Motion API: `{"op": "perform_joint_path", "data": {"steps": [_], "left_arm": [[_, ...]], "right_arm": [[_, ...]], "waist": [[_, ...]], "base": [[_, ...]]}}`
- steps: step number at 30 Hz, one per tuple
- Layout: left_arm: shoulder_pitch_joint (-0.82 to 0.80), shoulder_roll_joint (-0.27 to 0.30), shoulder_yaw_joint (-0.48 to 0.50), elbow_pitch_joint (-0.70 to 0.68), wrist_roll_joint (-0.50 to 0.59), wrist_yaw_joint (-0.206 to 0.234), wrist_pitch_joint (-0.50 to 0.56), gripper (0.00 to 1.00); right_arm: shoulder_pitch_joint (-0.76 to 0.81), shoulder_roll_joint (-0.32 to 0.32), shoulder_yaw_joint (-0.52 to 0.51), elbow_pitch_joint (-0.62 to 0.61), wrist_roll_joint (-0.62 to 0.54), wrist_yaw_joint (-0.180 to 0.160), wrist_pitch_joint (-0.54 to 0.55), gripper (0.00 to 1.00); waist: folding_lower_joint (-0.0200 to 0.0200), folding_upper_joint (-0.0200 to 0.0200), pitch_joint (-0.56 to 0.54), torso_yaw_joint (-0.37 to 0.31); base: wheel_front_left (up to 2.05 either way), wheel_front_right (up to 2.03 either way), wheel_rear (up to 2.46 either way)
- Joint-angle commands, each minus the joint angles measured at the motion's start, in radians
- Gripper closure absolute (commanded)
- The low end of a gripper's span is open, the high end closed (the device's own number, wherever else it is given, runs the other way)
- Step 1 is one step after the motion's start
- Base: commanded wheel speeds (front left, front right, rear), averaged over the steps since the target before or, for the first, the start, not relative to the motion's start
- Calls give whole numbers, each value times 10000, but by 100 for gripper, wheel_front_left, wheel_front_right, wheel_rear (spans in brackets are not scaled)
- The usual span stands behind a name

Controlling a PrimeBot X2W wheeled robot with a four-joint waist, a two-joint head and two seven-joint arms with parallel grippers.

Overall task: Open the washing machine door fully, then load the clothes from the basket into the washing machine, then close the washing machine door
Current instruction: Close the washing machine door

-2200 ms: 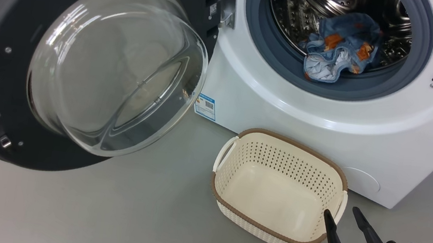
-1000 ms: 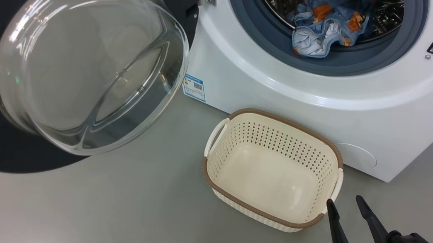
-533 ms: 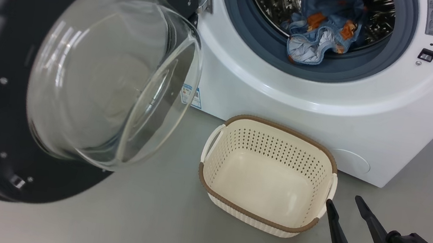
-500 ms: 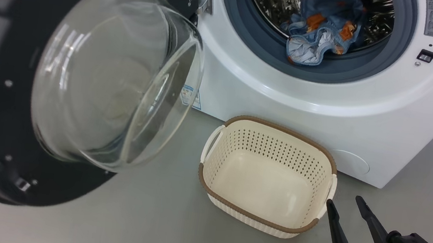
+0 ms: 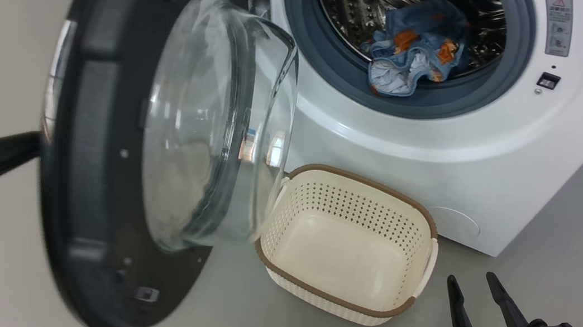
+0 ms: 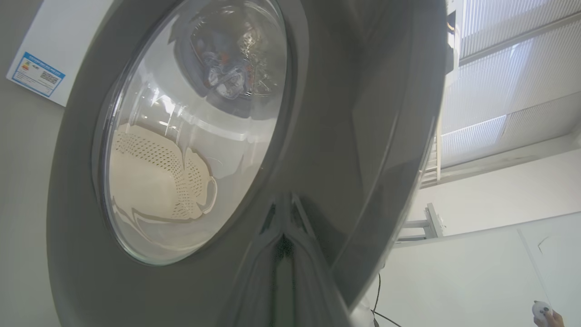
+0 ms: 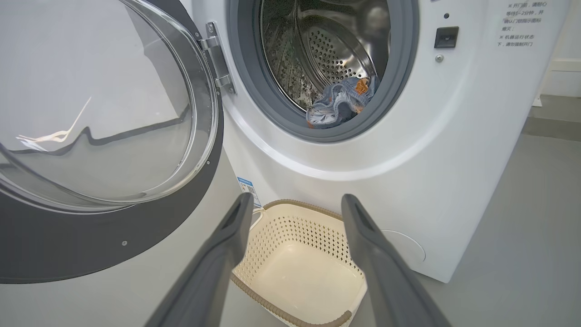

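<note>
Progress, judged from the layout: door-opening and loading look done, and closing is the step in hand.

- The small cream perforated plastic basket with a brown woven-look rim [image 5: 365,180] sits empty on the grey floor [image 5: 567,250], just in front of the machine.
- The soft crumpled light-blue clothes with orange-brown prints [image 5: 412,55] lie in the perforated steel drum [image 5: 357,3]. One pale fold drapes onto the grey-blue rubber gasket [image 5: 337,74], so it could snag when the door shuts.
- The large round door with a glossy black rim [image 5: 95,160] and a bulging clear glass bowl [image 5: 205,135] stands roughly edge-on to the head camera, about halfway between open and latched.
- The rest of the swing and the latch are left to do.

End effectors:
- The left end effector [image 5: 26,147] has its fingers pinched together and holds nothing. It sits against the door's outer face. In the wrist view its tip meets its own reflection, so it is probably touching, though glare makes that unsure.
- The right end effector [image 5: 470,278] has its jaws wide and empty, low beside the basket's near corner.

Materials:
- The big white boxy washing machine [image 5: 440,149] has smooth, hard enamel.
- The door rim is slick and mirror-like.
- The glass is thick, rigid and curved.
- The basket is light, stiff plastic.
- The clothes are limp.
</note>
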Motion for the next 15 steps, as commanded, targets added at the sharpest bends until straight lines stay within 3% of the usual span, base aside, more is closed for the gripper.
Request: {"op": "perform_joint_path", "data": {"steps": [1, 15], "left_arm": [[-218, 123, 259, -738, -247, -42, 155, 100], [-448, -1216, -430, -2097, 410, -42, -94, 100]], "right_arm": [[-33, -44, 183, -274, -148, 94, -120, 0], [-167, 229, -21, -373, -195, 94, -120, 0]], "waist": [[0, 0, 0, -170], [0, 0, 102, -1717]], "base": [[0, 0, 0], [0, 0, 0]]}}
